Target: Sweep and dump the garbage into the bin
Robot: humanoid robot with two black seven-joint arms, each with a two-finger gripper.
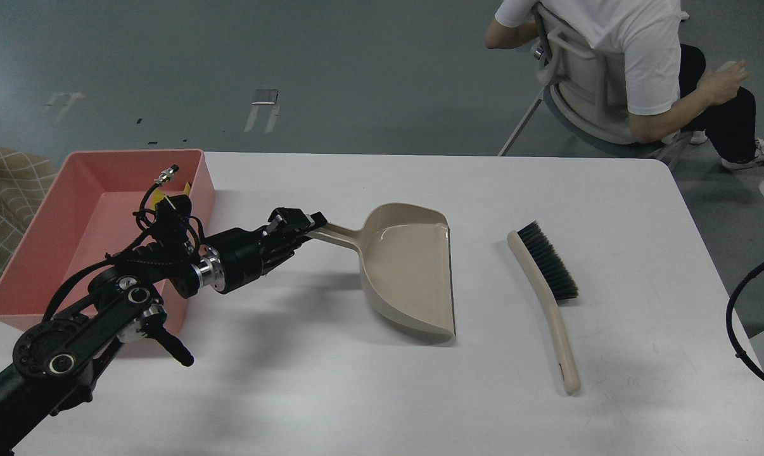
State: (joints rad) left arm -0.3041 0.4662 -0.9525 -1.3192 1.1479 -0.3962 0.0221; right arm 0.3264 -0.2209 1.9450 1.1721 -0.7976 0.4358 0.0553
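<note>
My left gripper (pixel 307 225) is shut on the handle of the beige dustpan (pixel 410 275), which lies low on the white table with its pan looking empty. The pink bin (pixel 52 240) stands at the table's left edge, behind my left arm. A small yellow piece (pixel 187 187) shows inside the bin by its right wall, partly behind the arm's cables; it may be the sponge scrap. The pale wedge strip is not visible. My right gripper is out of view.
The beige brush with black bristles (pixel 547 285) lies on the table right of the dustpan. A black cable (pixel 733 316) loops in at the right edge. A seated person (pixel 635 69) is beyond the table's far right corner.
</note>
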